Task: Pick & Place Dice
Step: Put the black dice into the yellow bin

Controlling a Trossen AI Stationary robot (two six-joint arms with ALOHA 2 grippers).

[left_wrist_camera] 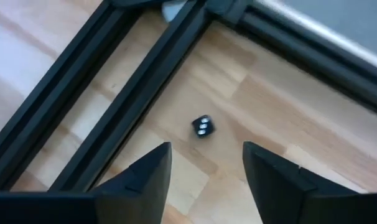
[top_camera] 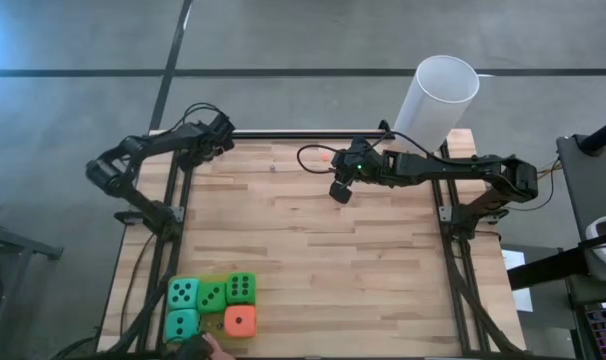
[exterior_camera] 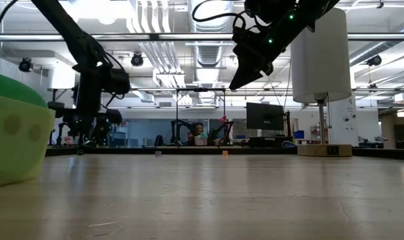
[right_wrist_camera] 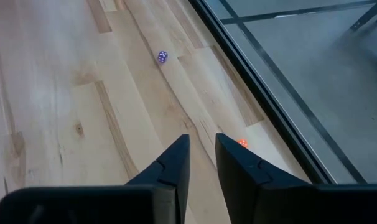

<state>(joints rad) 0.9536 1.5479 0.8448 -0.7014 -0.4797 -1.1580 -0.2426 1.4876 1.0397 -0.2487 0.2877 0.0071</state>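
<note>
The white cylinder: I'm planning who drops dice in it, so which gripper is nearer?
Right. The right gripper hangs just inward of the white cylinder; the left gripper sits at the far corner across the table.

Five dice (top_camera: 212, 306) clustered at near left edge of table (top_camera: 383, 280), touching one another. Cylinder (top_camera: 438, 98) at far right corner. Left gripper (top_camera: 221, 135) over far left corner, above a tiny die (left_wrist_camera: 203, 126). Right gripper (top_camera: 340, 192) above far centre.
</note>
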